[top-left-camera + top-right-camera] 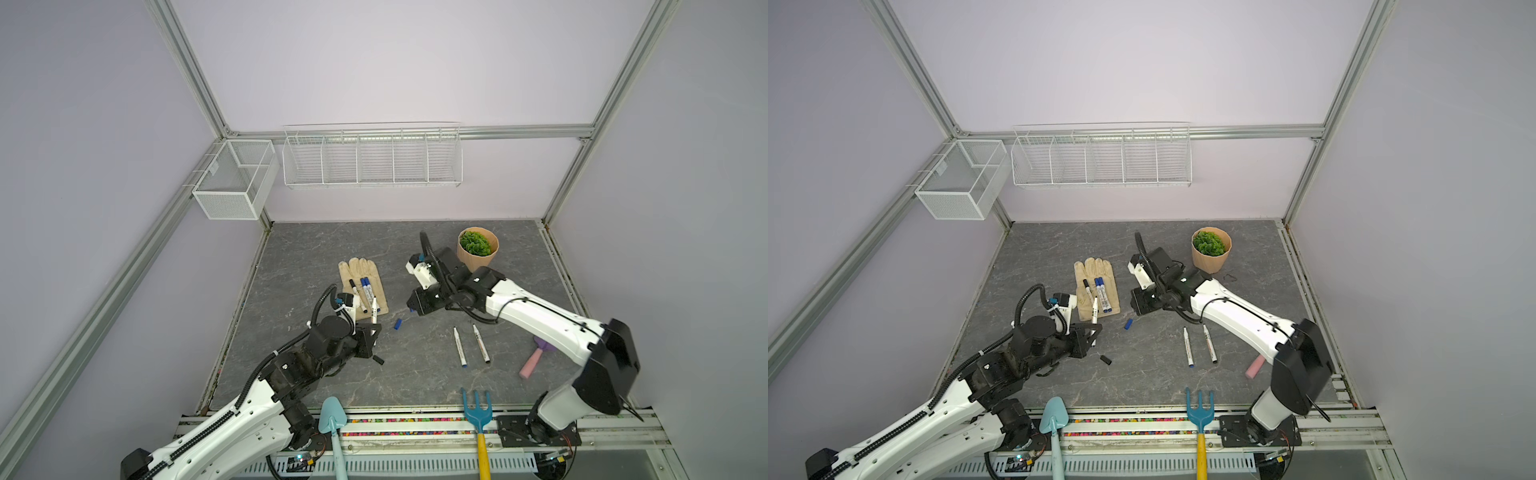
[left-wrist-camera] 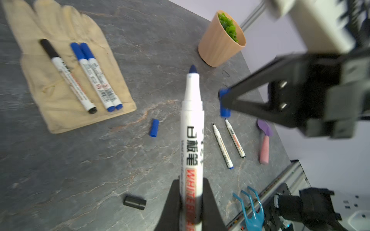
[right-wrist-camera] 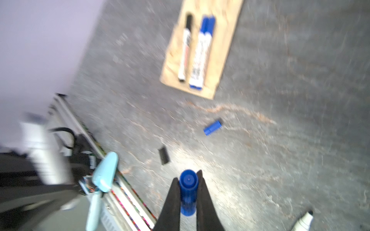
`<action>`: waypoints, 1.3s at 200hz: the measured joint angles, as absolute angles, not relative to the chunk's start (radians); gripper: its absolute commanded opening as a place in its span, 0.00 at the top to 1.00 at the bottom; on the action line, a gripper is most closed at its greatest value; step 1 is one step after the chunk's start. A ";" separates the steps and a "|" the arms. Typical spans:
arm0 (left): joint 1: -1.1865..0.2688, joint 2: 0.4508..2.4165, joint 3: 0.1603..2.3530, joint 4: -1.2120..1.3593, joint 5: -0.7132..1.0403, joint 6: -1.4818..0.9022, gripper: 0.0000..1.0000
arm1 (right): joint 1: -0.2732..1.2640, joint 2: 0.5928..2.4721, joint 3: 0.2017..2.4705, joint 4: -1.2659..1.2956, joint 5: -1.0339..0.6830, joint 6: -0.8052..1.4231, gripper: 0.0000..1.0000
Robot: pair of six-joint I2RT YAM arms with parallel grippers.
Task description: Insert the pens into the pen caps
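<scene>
Clamping an uncapped blue-tipped pen [image 2: 192, 128] by its barrel, the left gripper [image 2: 191, 181] hovered at the cuff end of the glove [image 1: 353, 268] — the right gripper [image 3: 188, 177], off the glove's side, pinched a blue cap [image 3: 187, 196]. Three capped pens [image 1: 365, 291] lay on the glove. Near its cuff lay a loose blue cap [image 1: 398, 323]; a black cap [image 1: 378, 360] and two bare pens [image 1: 459, 347] lay farther off.

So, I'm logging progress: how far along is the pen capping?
Done: three capped pens lie on the glove. In hand: left gripper holds an uncapped pen, right gripper a blue cap. Remaining: two bare pens, loose blue cap and black cap.
</scene>
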State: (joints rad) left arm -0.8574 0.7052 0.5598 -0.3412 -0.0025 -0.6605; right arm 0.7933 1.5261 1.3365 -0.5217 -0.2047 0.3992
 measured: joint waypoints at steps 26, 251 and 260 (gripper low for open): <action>-0.857 0.703 0.537 -0.284 0.060 -0.643 1.00 | 0.796 1.462 1.301 -0.339 -0.280 0.467 0.93; -0.857 0.707 0.530 -0.199 0.106 -0.634 1.00 | 0.795 1.522 1.232 -0.117 -0.522 0.593 0.93; -0.858 0.708 0.530 -0.199 0.107 -0.633 1.00 | 0.794 1.521 1.232 -0.122 -0.525 0.590 0.93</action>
